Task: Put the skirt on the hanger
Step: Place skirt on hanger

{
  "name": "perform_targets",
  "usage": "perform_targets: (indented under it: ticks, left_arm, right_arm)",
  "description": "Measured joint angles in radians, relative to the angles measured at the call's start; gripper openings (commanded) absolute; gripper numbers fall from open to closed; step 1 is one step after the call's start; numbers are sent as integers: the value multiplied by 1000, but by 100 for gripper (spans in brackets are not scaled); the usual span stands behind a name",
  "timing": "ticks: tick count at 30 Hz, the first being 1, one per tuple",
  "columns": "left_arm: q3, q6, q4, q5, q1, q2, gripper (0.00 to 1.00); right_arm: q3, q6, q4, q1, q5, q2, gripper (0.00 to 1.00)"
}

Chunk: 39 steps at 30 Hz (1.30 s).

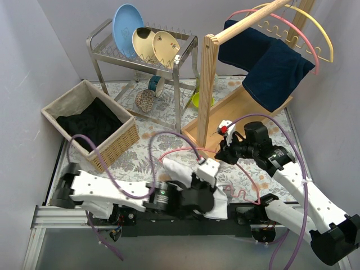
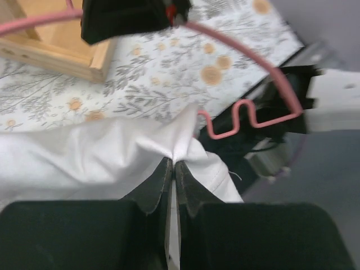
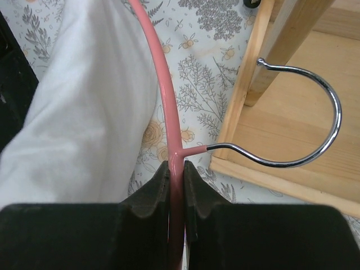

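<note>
A: Left fingers are shut tight on 1 small peak of the white skirt, which hangs from them over the table at the near edge.

B: Thin bite, that. Move fast and I reckon the fabric slides straight out.

A: Right fingers are clamped on the pink hanger, right where its metal hook joins.

B: A round rod can twist in that grip and tip the hanger's arm away from the skirt. And the hook sits close to the wooden rack base, so it may catch there.
</note>
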State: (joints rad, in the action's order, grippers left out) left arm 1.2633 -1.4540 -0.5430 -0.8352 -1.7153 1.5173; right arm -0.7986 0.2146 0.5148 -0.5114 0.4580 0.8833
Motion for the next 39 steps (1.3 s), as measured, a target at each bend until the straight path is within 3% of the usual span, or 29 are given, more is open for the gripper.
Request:
perform_targets:
  ticks: [4,7,20,31,34,37,38,39]
  left_arm:
    - [-94,87,134,213,114,-237,0]
    - [-92,117,193,340,206,-301,0]
    - [-35,150,132,665,253,-81,0]
    - [-37,160,175,782,261,-105,0]
    - [-58,155,220,813,271,-165,21]
    - [-61,145,240,839,280,-194,54]
    - [-64,131,242,845,281,-197,61]
    - [-70,122,233,837,282,-197,62]
  right_arm:
    - [45,6,-20,-16,1,0,1]
    - [60,15,-24,-47,0,1,1]
    - [-20,29,-55,-100,-47,24,1]
    - [-19,28,-74,-100,-71,0,1]
    - [-18,26,-82,-101,-70,-3,1]
    - [-18,26,-90,-101,-74,-3,1]
    - [-19,28,-91,-101,-79,-3,1]
    - [-19,29,-92,-101,-87,-6,1]
